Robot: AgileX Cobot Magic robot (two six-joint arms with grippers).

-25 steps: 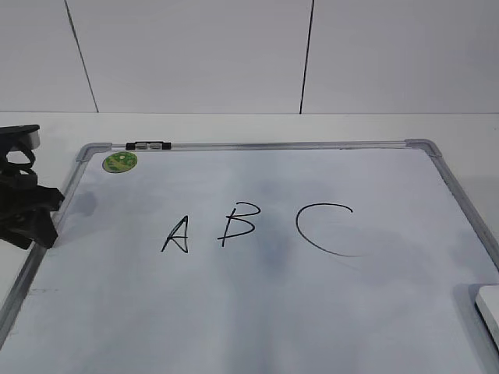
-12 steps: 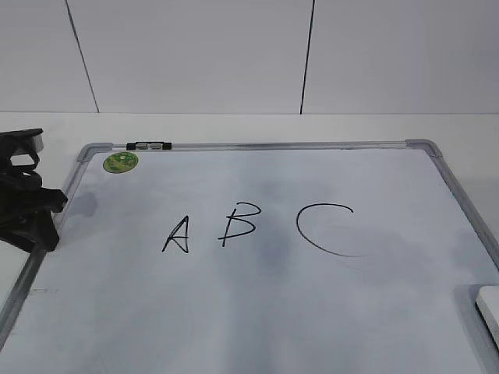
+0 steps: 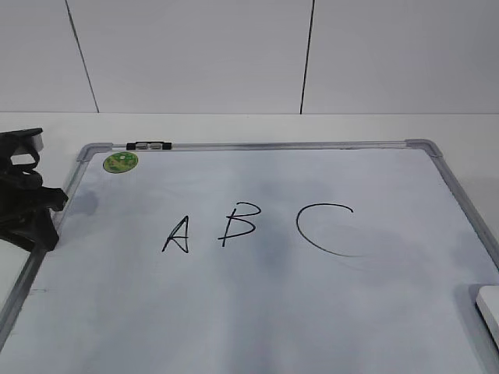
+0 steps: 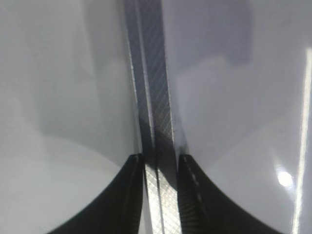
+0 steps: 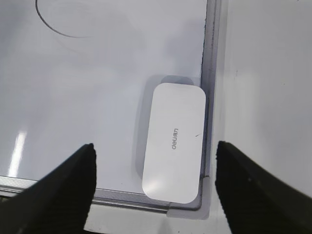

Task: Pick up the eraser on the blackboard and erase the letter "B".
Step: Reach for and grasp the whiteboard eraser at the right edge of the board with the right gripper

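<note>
The blackboard (image 3: 273,312) is a white board with a silver frame, lying flat. The letter "B" (image 3: 237,223) is drawn in black between an "A" (image 3: 177,234) and a larger "C" (image 3: 323,230). The white eraser (image 5: 174,141) lies in the board's near right corner against the frame; only its edge shows in the exterior view (image 3: 490,309). My right gripper (image 5: 154,146) is open wide and hangs above the eraser, one jaw on each side, not touching it. My left gripper (image 4: 158,161) is shut on the board's left frame rail (image 4: 151,97); it also shows in the exterior view (image 3: 31,214).
A round green sticker (image 3: 120,162) and a small black-and-grey clip (image 3: 149,145) sit at the board's far left corner. The white table (image 5: 263,97) lies to the right of the frame. A white panelled wall (image 3: 195,54) stands behind the table.
My left gripper has shifted very slightly at the board's left edge. The letters and the eraser have not moved.
</note>
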